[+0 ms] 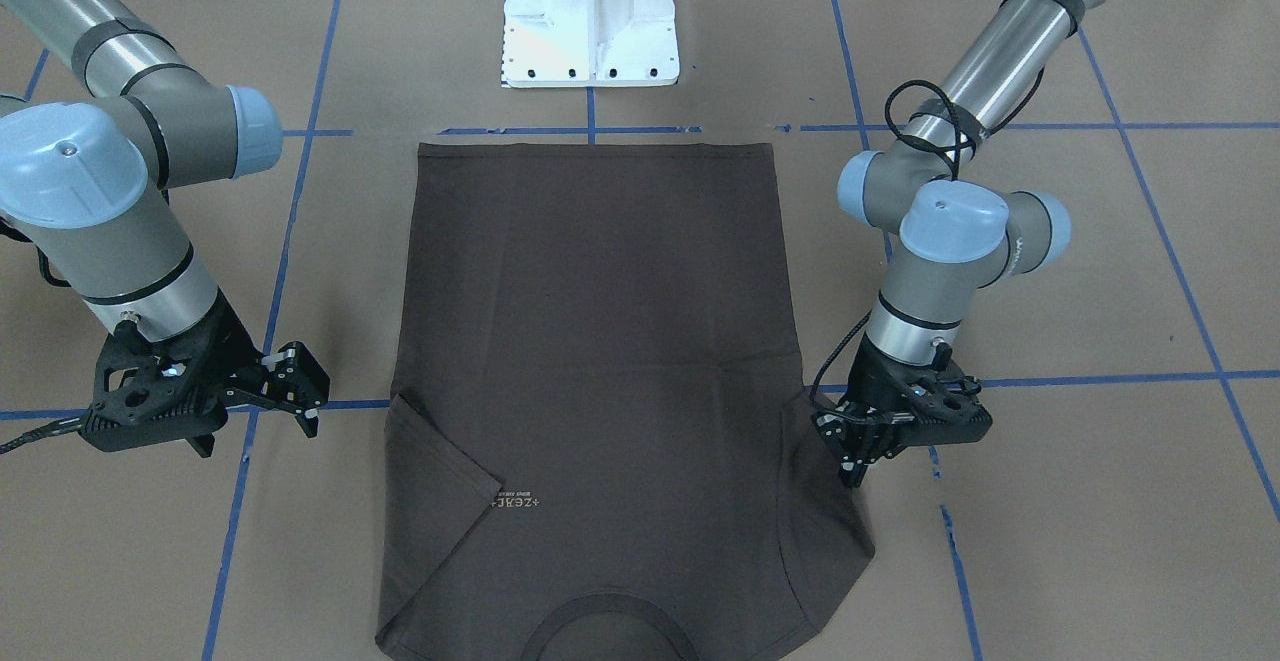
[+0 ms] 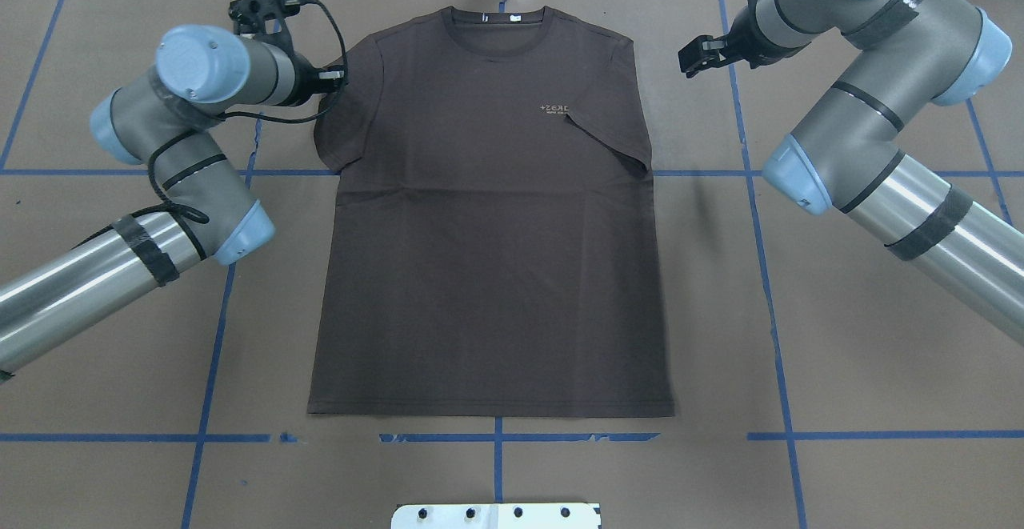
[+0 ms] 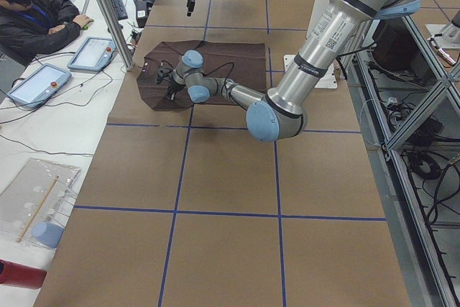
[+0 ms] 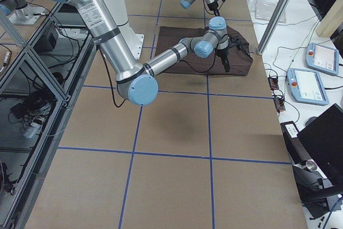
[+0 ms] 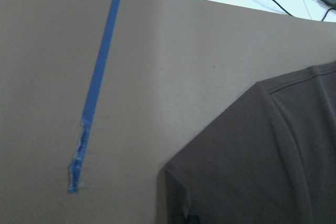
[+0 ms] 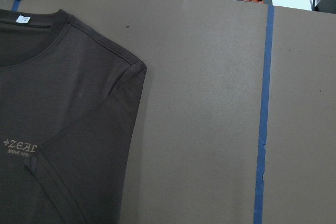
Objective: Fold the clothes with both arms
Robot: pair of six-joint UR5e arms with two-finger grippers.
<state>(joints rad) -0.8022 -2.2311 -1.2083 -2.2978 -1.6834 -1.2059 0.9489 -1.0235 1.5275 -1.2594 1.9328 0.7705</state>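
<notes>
On the brown tabletop [image 2: 840, 353] we log one dark brown T-shirt [image 2: 488, 257]: flat, front up, collar at the far edge away from the robot, hem near the white pedestal [image 1: 590, 21]. We reckon it's spread square between the arms so each side gets its own claw.

Right sleeve [image 2: 612, 133] is turned in over the chest, its edge just beside the logo [image 2: 554, 107]. Left sleeve [image 2: 340, 125] is partly lifted, not yet folded.

Left claw [image 1: 856, 463] points down onto that sleeve's outer edge. Its jaws look drawn together, seemingly pinching the cloth. We judge it's placed there to carry the sleeve inward to match the other one. Right claw [image 1: 305, 401] hangs with jaws apart, holding nothing, off the shirt beside the folded side, probably kept clear so it won't snag.

Counts:
- one shirt
- two sleeves (one in, one out)
- two arms, left arm [image 2: 184, 105] and right arm [image 2: 872, 89]
- two claws
- one pedestal
- one person [image 3: 32, 16] seated at the side
- two touch panels [image 3: 93, 52]
</notes>
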